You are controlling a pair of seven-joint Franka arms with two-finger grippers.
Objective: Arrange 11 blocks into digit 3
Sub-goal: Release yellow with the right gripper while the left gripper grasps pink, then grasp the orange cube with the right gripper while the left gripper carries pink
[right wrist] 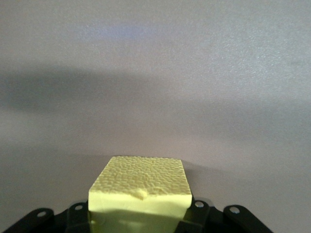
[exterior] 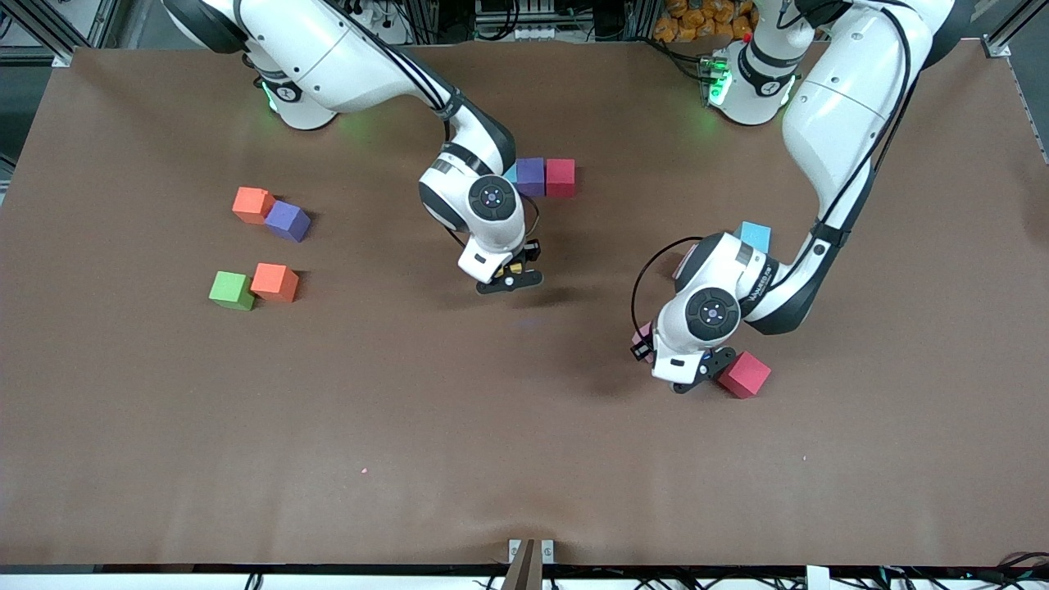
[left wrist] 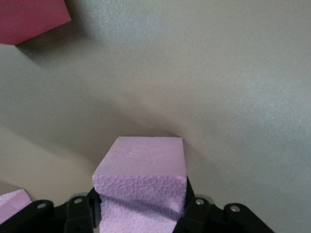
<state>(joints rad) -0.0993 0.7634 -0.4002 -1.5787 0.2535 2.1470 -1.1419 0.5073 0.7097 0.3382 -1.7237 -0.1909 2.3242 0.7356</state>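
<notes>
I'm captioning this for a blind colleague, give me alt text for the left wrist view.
A pink cube sits clamped between the left gripper's black fingers, just above the brown table. A red cube shows at one corner, and part of another pink cube at the edge.

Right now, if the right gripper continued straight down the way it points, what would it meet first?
Probably only the bare table. The right gripper is shut on a yellow block, and its wrist view shows nothing else ahead, though the height above the table is unclear.
</notes>
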